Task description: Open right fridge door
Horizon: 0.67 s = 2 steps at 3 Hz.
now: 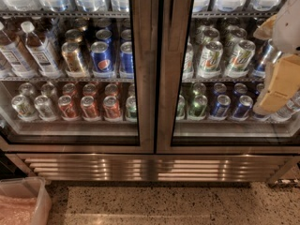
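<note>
While right fridge door [229, 78] sits shut, hand [279, 86] before its right side, grip open, should hook center-seam edge.

The left glass door [143, 69] stood at nine o'clock, showing Pepsi cans [101, 57], red cans [89, 108] and bottles [41, 50]. A steel vent grille [154, 168] ran along six o'clock above the speckled floor [164, 205]. A clear plastic bin [41, 191] sat at seven o'clock. The gripper [280, 86] hung at three o'clock.
</note>
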Available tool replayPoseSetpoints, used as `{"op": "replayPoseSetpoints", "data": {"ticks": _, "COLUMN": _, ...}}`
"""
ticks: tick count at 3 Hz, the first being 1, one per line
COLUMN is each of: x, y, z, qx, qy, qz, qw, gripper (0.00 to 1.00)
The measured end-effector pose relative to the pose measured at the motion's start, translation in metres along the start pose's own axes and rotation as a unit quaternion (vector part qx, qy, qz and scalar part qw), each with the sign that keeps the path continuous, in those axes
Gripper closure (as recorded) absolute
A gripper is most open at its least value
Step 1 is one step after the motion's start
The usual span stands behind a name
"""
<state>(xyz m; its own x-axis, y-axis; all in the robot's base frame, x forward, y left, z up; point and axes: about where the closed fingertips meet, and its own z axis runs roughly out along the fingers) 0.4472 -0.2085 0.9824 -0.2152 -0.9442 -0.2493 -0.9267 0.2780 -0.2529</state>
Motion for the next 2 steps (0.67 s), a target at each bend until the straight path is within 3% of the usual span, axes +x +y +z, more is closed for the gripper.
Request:
{"op": "replayPoseSetpoints", "data": {"ticks": 1, "x": -0.029, "y": -0.019, "z": 0.004, "qx": -0.008, "qy": -0.056, "qz": -0.008, "qw": 0.9984, "gripper": 0.0}}
{"op": "replayPoseSetpoints", "data": {"ticks": 2, "x": -0.068, "y": -0.03, "z": 0.011, "qx": -0.034, "qy": -0.117, "qz": -0.027, "qw": 0.9922, "gripper": 0.0}}
